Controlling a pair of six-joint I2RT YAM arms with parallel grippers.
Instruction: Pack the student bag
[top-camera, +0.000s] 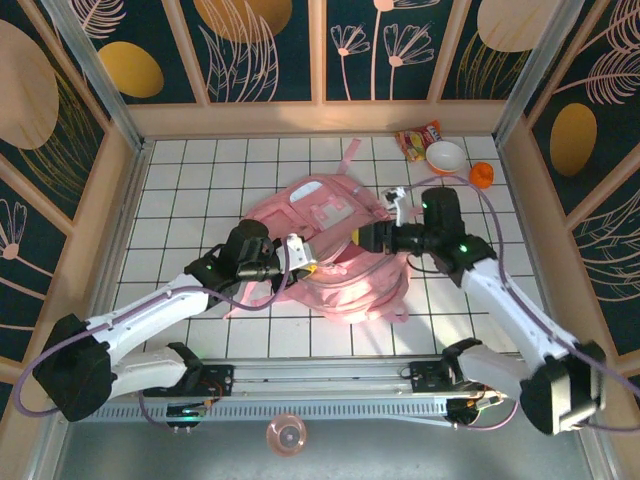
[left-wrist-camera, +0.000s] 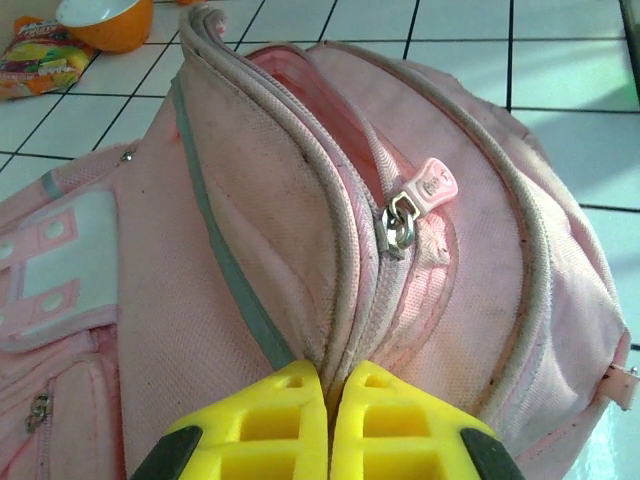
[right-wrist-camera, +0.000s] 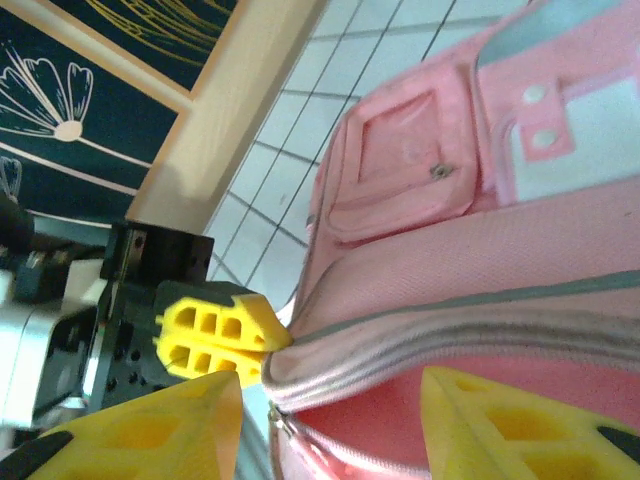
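**Left pinches the rim, right open across the mouth**

The bag (top-camera: 340, 285) lies mid-table between your two arms, front pockets up. Your left gripper (left-wrist-camera: 330, 425) is clamped tight on the seam at the near end of the zip track, with fabric pinched between its yellow fingers. Your right gripper (right-wrist-camera: 332, 385) has its fingers spread, one on either side of the rim (right-wrist-camera: 450, 345), and neither seems to press on it.

The line to watch is the mouth's long axis. It runs from the left's pinch straight toward the right gripper, so the two face each other along it, close together. Seen from the left wrist, the zip pull (left-wrist-camera: 435, 183) sits further up the track, above and right of the fingers, and the track looks parted beyond it.

With the left anchoring that end, your right is probably the arm to take the rim and widen the mouth. The packet (top-camera: 418, 138) and bowl (top-camera: 445, 157) at the far right are also nearer your right arm.
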